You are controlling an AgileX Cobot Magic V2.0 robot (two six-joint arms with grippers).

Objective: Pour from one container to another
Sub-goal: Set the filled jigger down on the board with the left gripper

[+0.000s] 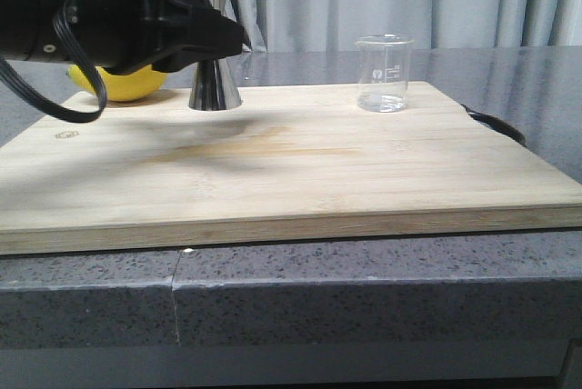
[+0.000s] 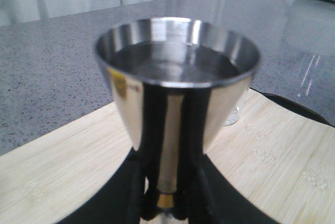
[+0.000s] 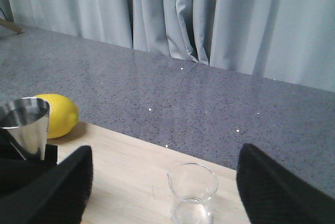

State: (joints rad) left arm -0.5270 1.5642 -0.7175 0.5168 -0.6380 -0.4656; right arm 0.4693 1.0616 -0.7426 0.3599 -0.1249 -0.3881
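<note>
The left gripper [image 2: 166, 203] was closed on the steel jigger [image 2: 177, 77], its dark fingers [image 2: 152, 130] pressed against the lower part of the upper cone and the narrow waist, as shown in the left wrist view. The jigger was held upright, and its upper cup showed bare steel inner walls, with no liquid seen near the rim. In the front view its lower cone [image 1: 215, 85] was seen resting on, or just above, the far left of the wooden board [image 1: 273, 171]; contact could not be confirmed. The right gripper's jaws stood wide apart and empty, seen in the right wrist view on either side of the glass beaker [image 3: 192, 192], which was not touched. The beaker stood upright near the far right of the board [image 1: 384, 73], well apart from the jigger, and looked nearly empty. A lemon [image 1: 123, 82] lay just behind the left arm, on the back left corner of the board.

No liquid was seen high in the jigger, so a spill was judged only a small risk as it was being set down on the board. A grip on smooth, tapered steel could also slip.

The left arm was stretched low and roughly level across the left of the board; the right wrist was held above and before the beaker.
</note>
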